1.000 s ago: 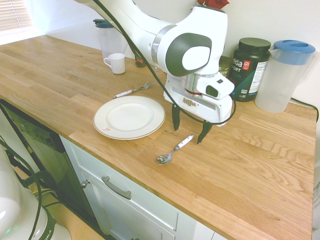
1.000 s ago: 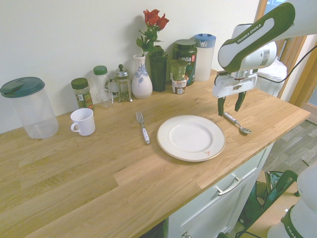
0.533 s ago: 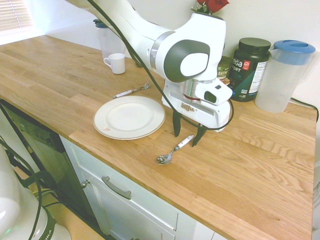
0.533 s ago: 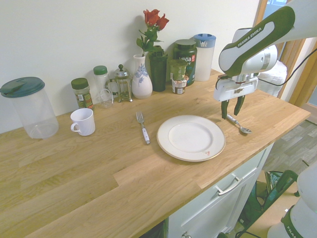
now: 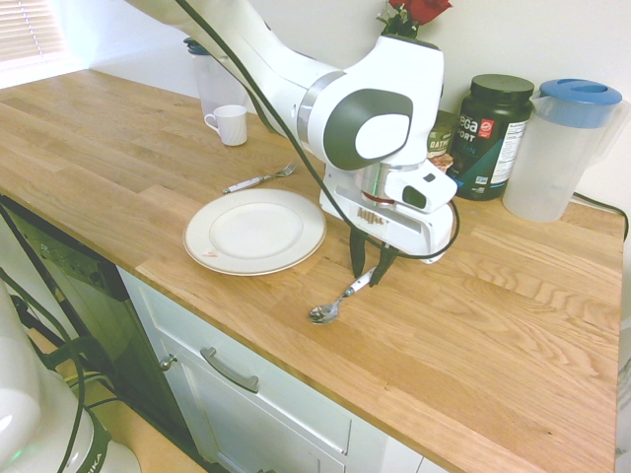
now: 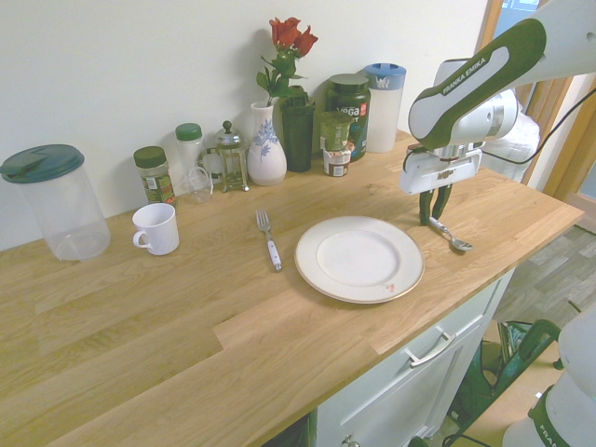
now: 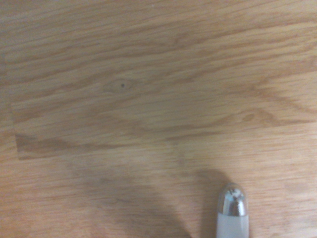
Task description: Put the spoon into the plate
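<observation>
Lying on the desk just beside the plate, the spoon is not yet clamped at its white handle by the closing gripper.

The fingers hide part of the spoon handle.

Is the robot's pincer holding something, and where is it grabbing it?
Not yet. The pincer is closing on the spoon, around its white handle end. The spoon's bowl rests on the wooden counter.
</observation>
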`<state>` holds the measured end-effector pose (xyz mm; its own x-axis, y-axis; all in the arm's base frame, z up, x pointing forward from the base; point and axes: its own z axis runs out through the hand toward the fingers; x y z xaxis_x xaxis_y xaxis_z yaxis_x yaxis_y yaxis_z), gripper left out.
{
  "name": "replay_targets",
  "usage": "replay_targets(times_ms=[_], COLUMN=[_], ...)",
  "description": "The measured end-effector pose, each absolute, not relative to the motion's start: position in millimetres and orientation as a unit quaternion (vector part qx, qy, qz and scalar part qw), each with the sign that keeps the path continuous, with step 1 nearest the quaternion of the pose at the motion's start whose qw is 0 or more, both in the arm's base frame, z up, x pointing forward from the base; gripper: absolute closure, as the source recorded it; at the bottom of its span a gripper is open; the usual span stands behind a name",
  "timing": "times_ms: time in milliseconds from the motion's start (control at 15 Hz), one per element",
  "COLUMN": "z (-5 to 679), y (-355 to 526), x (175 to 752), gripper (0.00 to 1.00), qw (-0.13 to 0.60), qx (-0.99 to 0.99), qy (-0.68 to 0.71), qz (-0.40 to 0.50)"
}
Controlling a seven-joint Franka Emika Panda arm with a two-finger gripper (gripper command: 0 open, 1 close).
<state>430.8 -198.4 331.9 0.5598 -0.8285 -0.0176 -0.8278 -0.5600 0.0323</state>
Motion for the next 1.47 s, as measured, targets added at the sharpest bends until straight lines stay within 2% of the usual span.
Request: replay_targets(times_ms=[533,800,1000,1267,1467], z=[338.9,398.7,434.9,432.6,416.4], y=[-198.7,-189.6,-136.7,-31.8,15.6], x=[434.6,437.0,446.7,466.5,473.9], gripper=[1.0,1.0,1.0,1.0,1.0], qw=[0.004,-0.009,-0.02,-0.025,-0.021], qx=[0.882,0.89,0.904,0.922,0.925], qy=[-0.47,-0.456,-0.426,-0.387,-0.378], qz=[-0.006,0.02,0.029,0.022,0.019])
